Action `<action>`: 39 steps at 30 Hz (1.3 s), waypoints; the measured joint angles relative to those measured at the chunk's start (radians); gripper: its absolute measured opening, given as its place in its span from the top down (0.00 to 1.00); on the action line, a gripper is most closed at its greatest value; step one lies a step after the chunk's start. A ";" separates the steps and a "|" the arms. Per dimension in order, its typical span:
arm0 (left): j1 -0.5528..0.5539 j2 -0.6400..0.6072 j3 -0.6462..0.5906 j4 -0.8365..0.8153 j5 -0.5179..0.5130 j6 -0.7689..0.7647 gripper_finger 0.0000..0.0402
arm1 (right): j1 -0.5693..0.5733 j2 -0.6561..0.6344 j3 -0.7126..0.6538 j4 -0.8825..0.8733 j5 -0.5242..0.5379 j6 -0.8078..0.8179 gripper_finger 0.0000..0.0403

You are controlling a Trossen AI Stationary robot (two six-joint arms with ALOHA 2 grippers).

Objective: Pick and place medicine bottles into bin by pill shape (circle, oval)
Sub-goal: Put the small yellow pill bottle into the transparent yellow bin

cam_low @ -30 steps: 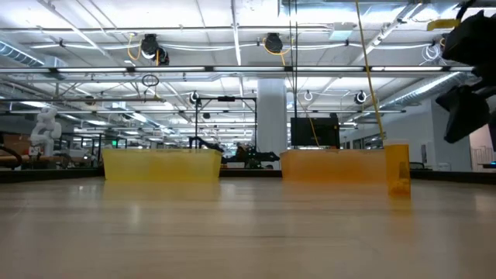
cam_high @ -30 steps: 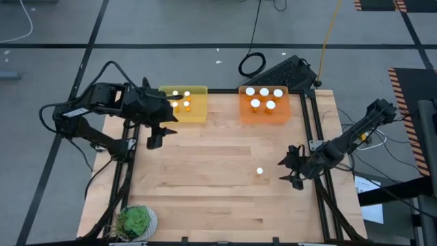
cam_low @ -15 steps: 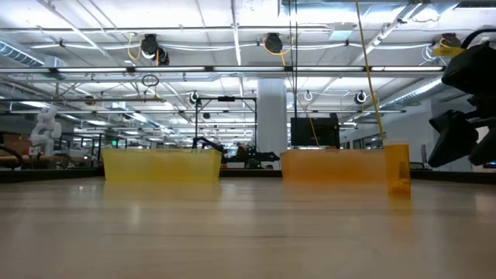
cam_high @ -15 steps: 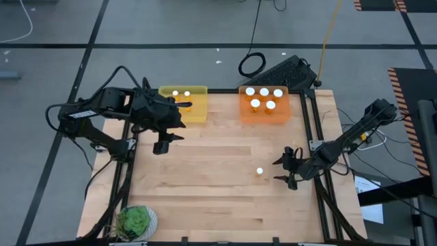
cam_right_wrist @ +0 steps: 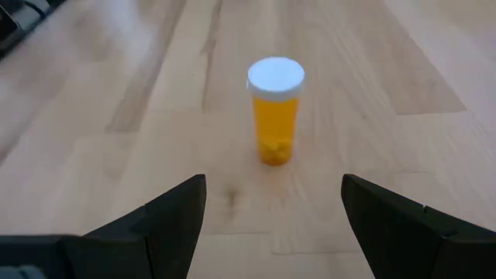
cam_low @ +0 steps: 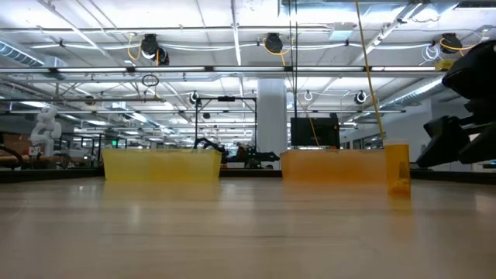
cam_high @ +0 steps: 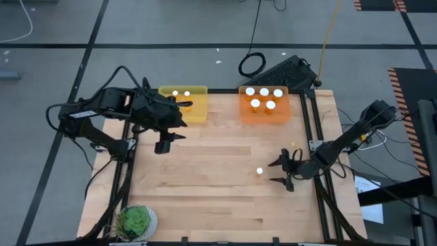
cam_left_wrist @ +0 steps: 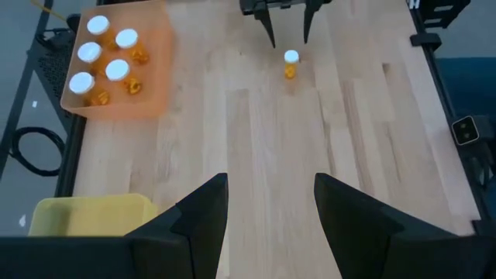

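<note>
One medicine bottle, amber with a white cap, stands upright on its base on the wooden table, right of the middle. My right gripper is open and low over the table just to the bottle's right. Its fingers point at the bottle, which stands a little beyond their tips. My left gripper hangs open near the yellow bin and holds nothing. The yellow bin holds a few bottles and the orange bin holds several.
Both bins stand along the table's far edge, yellow at the left and orange at the right. A potted green plant sits at the near left corner. Bare wood lies between the bins and the lone bottle.
My right gripper has moved toward the table's left, closing on the lone bottle, and has come down lower over the table, staying open. My left gripper has shifted slightly away from the yellow bin, then kept still. The bottle has not moved.
</note>
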 joint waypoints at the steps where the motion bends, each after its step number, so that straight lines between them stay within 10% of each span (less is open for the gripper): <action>1: 0.000 -0.001 0.000 0.000 0.000 0.000 0.51 | 0.000 0.015 -0.001 0.014 0.001 -0.014 0.27; 39: 0.001 -0.001 0.000 0.029 -0.020 0.003 0.51 | -0.072 0.587 0.110 0.511 0.042 -0.101 0.27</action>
